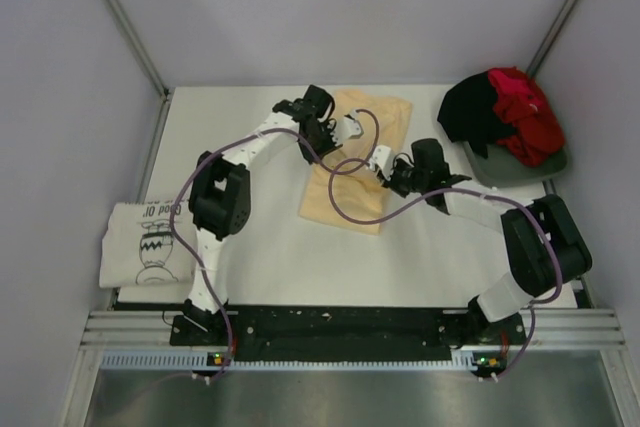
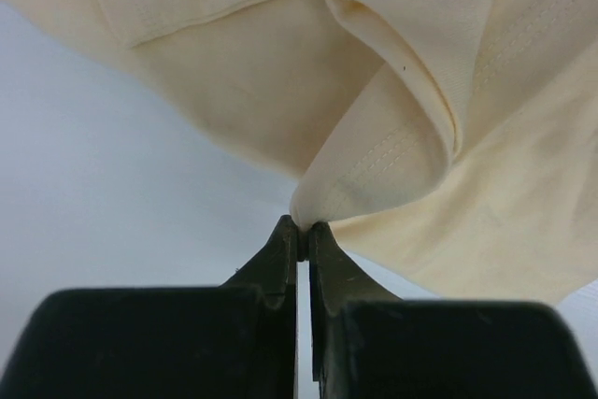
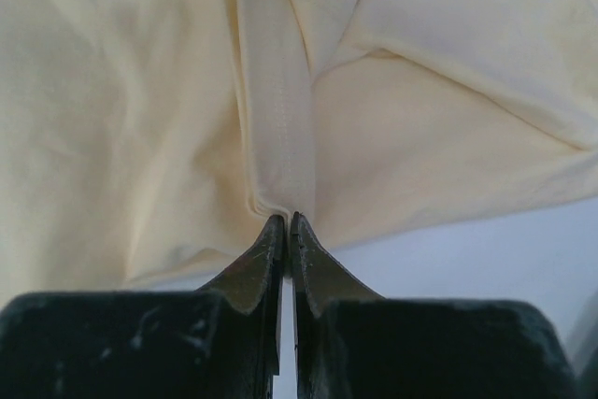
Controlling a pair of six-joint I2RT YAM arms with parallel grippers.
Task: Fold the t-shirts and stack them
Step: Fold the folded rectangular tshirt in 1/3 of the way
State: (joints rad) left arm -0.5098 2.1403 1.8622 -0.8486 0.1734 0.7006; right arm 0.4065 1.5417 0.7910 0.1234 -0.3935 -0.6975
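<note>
— Where does the pale yellow t-shirt (image 1: 390, 112) lie?
— Mid-worktop (image 1: 300, 257), partly folded and rumpled, between the two arms.
— And the left end effector (image 2: 304, 228)?
— Clenched. Its tips meet on a folded, stitched edge of the yellow cloth, near the shirt's left side.
— The right end effector (image 3: 285, 221)?
— Also clenched, pinching a narrow fold of the same shirt at its right side.
— The other garments?
— The white printed t-shirt (image 1: 145, 242) lies folded at the worktop's left edge. The black t-shirt (image 1: 470, 112) and the red t-shirt (image 1: 525, 117) are heaped together at the far right corner, well apart from both arms' tips.
</note>
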